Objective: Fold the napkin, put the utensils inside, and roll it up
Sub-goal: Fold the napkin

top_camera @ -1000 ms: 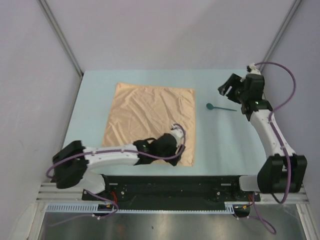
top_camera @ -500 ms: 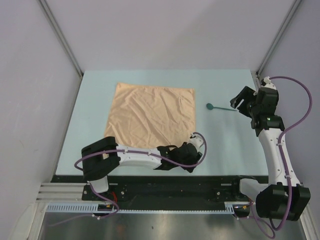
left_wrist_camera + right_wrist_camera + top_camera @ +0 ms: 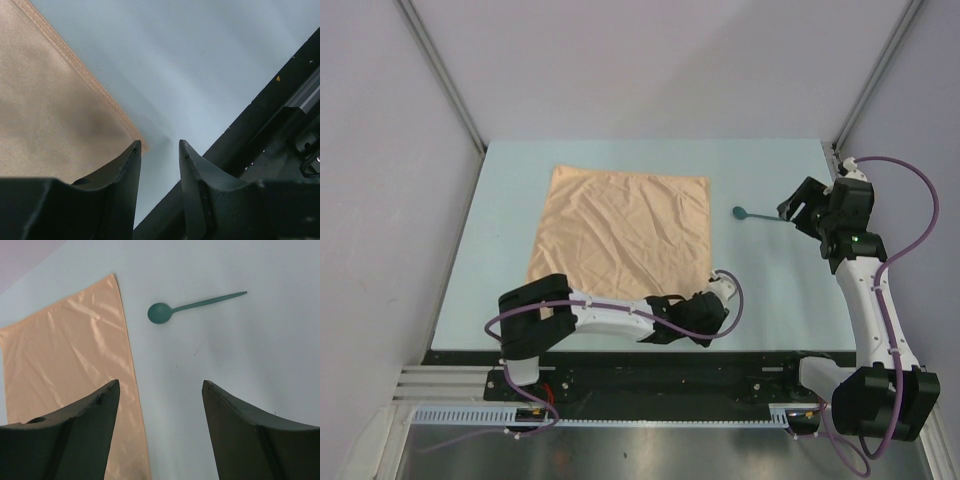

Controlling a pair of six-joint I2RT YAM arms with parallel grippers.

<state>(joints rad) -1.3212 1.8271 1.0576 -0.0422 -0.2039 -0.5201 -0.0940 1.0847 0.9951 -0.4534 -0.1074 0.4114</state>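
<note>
Creased, satiny peach napkin (image 3: 620, 235) lies flat centre-left on the pale table (image 3: 770, 290). The left gripper (image 3: 157, 146), jaws narrowly apart, sits at its hemmed lower-right corner. At right, the right gripper (image 3: 160, 385) gapes empty by the slim teal spoon (image 3: 742, 212).

No text, label, brand, number or sign can be read in any of the three views.
</note>
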